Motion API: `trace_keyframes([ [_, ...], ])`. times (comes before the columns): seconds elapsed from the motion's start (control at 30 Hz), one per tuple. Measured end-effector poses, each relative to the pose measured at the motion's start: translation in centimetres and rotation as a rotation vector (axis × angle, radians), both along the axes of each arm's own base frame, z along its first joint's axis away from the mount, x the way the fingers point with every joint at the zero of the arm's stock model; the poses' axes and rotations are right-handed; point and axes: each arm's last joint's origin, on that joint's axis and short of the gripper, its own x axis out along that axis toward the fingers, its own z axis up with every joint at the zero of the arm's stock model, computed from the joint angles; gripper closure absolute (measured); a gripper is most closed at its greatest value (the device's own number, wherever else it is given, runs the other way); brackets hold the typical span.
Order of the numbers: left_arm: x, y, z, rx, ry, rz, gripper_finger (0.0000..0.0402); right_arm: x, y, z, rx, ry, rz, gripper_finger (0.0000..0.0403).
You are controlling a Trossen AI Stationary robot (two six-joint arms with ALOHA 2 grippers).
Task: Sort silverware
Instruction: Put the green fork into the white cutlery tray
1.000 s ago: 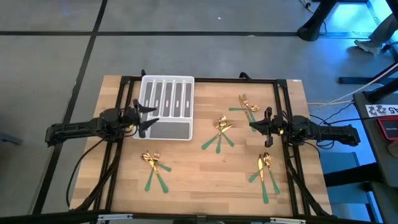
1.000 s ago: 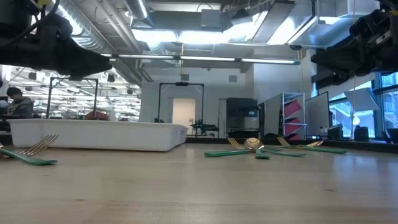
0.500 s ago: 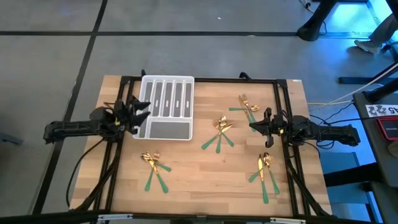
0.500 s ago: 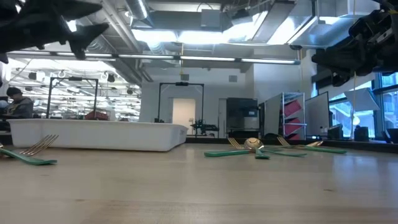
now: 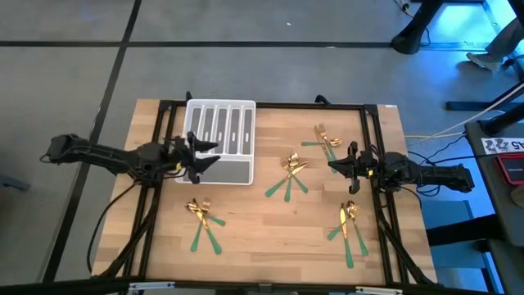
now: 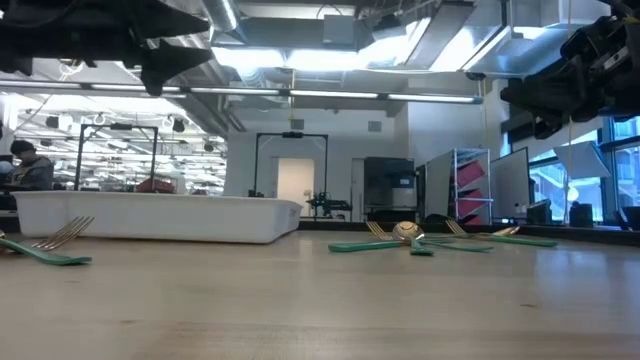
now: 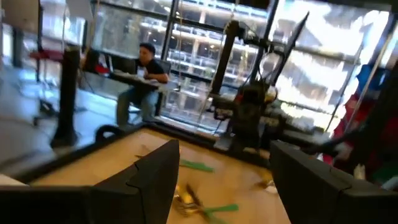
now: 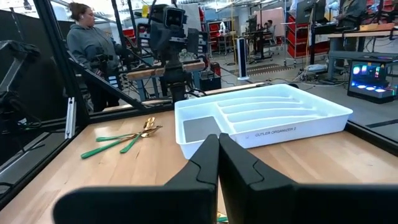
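The silverware lies in four loose clusters on the wooden tabletop [image 5: 262, 217]: one near the middle [image 5: 288, 172], one toward the far right [image 5: 323, 138], one at the near right [image 5: 349, 221] and one at the near left [image 5: 202, 220]. None appears to sit in the white tray [image 5: 219, 131] yet, so sorting looks barely begun.

The left end effector [image 5: 199, 156] hangs above the tray's near end with its fingers spread wide and nothing between them, probably lining up for the near-left cluster. The right end effector [image 5: 334, 165] waits between the far-right and near-right clusters, fingers pressed together and empty, held clear so as not to disturb them.

The tabletop is pale butcher-block wood ringed by a black frame. Beyond it, the room is an open workshop with benches, red shelving and exposed ceiling ducts; a person [image 8: 93, 46] stands at a bench and another [image 7: 144, 78] sits at a desk.
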Motion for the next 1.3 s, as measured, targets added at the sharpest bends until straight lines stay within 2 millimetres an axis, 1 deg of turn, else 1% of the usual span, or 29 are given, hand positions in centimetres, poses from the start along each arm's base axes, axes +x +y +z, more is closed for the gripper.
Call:
trace_keyframes([
  [0.07,0.3,0.0,0.2,-0.059,-0.051,-0.006,0.0167,0.0,0.0,0.0,0.0,0.0,0.0,0.0393],
  [0.2,0.7,0.1,0.6,-0.24,-0.164,-0.038,0.0167,0.0,0.0,0.0,0.0,-0.002,-0.005,0.0393],
  [0.33,1.1,0.1,0.2,-0.346,-0.168,-0.04,0.0167,0.0,0.0,0.0,0.005,-0.002,-0.005,0.0393],
  [0.4,1.3,0.1,-0.1,-0.364,-0.147,-0.036,0.0167,0.0,0.0,0.0,0.005,-0.003,-0.005,0.0393],
  [0.53,1.6,0.2,-0.2,-0.343,-0.14,-0.027,0.0167,0.0,0.0,0.1,0.005,-0.005,-0.006,0.0393],
  [0.6,2.0,-0.2,0.0,-0.253,-0.086,-0.047,0.0173,0.0,0.0,0.1,0.006,-0.005,-0.006,0.0393],
  [0.63,2.3,-0.5,0.3,-0.212,-0.051,-0.063,0.0183,0.0,0.0,0.0,0.006,-0.004,-0.006,0.0393],
  [0.7,3.2,-1.3,0.9,-0.154,0.031,-0.085,0.0216,0.0,0.0,0.0,0.006,-0.004,-0.006,0.0393],
  [0.87,6.1,-3.4,3.7,-0.029,0.234,-0.118,0.0349,0.0,0.0,0.0,0.004,-0.003,-0.007,0.0393],
  [0.9,6.6,-3.8,4.1,-0.018,0.276,-0.105,0.0373,0.0,0.0,0.0,0.004,-0.003,-0.008,0.0393],
  [0.93,7.0,-4.1,4.5,-0.01,0.321,-0.081,0.0387,0.0,0.0,0.0,0.004,-0.004,-0.007,0.0393],
  [0.97,7.3,-4.4,4.8,-0.011,0.361,-0.05,0.0391,0.0,0.0,0.0,0.004,-0.004,-0.008,0.0393],
  [1.03,7.8,-4.9,5.4,-0.041,0.43,0.005,0.0388,0.0,0.0,0.0,0.004,-0.003,-0.007,0.0393],
  [1.13,8.4,-6.1,5.6,-0.125,0.525,0.017,0.0393,0.0,0.0,0.0,0.004,-0.003,-0.008,0.0393],
  [1.2,8.5,-7.2,5.1,-0.227,0.589,0.022,0.0399,0.0,0.0,0.0,0.003,-0.003,-0.008,0.0393],
  [1.3,8.1,-8.8,3.1,-0.418,0.686,0.08,0.0398,0.0,0.0,0.0,-0.018,-0.001,-0.009,0.0393],
])
